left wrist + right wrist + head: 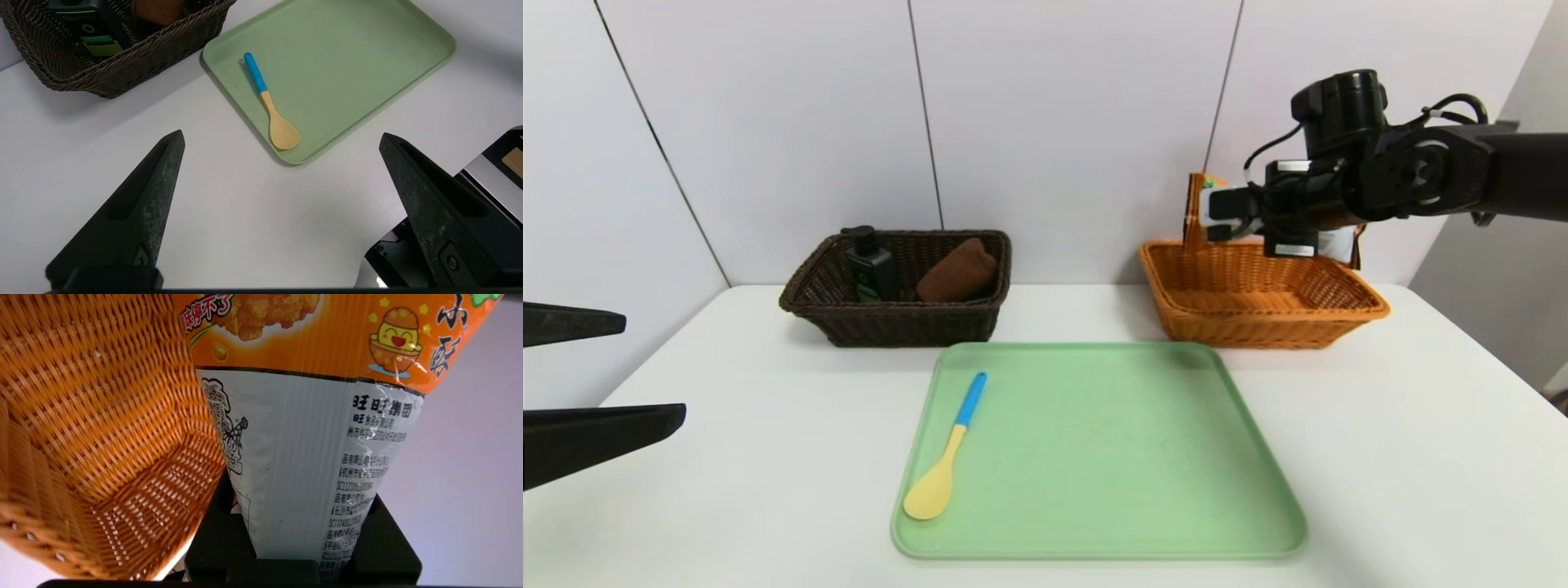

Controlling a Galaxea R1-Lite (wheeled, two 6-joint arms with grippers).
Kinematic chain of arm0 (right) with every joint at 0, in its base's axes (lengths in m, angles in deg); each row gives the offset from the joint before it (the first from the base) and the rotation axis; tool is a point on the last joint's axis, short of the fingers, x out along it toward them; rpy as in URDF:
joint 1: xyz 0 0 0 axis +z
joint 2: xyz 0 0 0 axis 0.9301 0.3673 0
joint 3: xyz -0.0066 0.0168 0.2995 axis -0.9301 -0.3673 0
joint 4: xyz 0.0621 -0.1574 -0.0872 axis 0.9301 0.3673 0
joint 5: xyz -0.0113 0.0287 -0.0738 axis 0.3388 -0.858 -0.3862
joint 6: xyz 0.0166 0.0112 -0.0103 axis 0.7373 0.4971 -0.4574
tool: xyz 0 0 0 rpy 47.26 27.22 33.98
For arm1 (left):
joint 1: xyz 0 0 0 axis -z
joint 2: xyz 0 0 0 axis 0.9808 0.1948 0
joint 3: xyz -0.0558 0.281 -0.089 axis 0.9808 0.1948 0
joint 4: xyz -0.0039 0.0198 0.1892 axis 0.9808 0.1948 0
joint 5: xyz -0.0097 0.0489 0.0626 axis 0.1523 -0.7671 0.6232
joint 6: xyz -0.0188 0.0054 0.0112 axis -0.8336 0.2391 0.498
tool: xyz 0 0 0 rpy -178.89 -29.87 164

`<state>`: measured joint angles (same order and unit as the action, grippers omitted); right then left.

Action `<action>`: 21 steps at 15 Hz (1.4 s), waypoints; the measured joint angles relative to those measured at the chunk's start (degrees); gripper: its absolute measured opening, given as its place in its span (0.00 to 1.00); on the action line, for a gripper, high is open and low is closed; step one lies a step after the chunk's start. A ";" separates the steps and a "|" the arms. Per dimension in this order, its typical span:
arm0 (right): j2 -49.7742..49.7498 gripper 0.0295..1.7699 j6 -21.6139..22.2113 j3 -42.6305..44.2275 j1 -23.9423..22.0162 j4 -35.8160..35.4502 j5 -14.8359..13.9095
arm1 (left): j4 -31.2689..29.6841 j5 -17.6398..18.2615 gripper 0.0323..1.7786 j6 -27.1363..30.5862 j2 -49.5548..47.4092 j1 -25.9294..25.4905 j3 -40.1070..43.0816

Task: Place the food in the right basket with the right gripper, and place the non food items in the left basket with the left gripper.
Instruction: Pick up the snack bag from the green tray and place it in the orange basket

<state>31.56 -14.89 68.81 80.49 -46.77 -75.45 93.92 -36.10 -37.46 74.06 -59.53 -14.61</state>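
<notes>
— Where is the snack packet (302,457)?
— Clamped in the right hand (302,522), above the orange basket (1262,302).
— Other things?
— Spoon (947,457) on the green tray (1111,457); left hand (282,212) wide open, holding nothing, above the worktop (1405,457).

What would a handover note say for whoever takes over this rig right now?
Right tool: shut on the snack packet, held above the orange basket; not released yet.
Left tool: open, empty, parked over the table's left side.
Dark basket: already holds the pump bottle and brown cloth.
Green tray: only the spoon is on it.
Done: bottle and cloth sorted.
Left: drop the packet into the orange basket; then left tool moves the spoon to the dark basket.
</notes>
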 joint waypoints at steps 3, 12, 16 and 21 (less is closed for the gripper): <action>2.01 0.25 0.00 0.00 0.20 -0.06 0.07 | 0.00 -0.10 0.95 -0.02 0.00 0.00 0.59; 5.28 0.25 -0.09 1.23 0.21 -1.05 0.38 | -1.08 -0.16 0.95 -0.11 0.05 -0.02 1.17; 5.89 0.43 -0.04 1.68 -0.05 -1.07 0.52 | -1.11 -0.27 0.95 -0.05 0.05 -0.06 1.17; 5.80 0.68 0.38 1.84 0.00 -1.16 0.38 | -1.17 -0.21 0.95 -0.02 0.05 -0.04 1.17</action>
<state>37.36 -14.51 70.65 80.49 -47.93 -75.07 92.75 -36.31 -37.49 74.11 -59.57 -13.44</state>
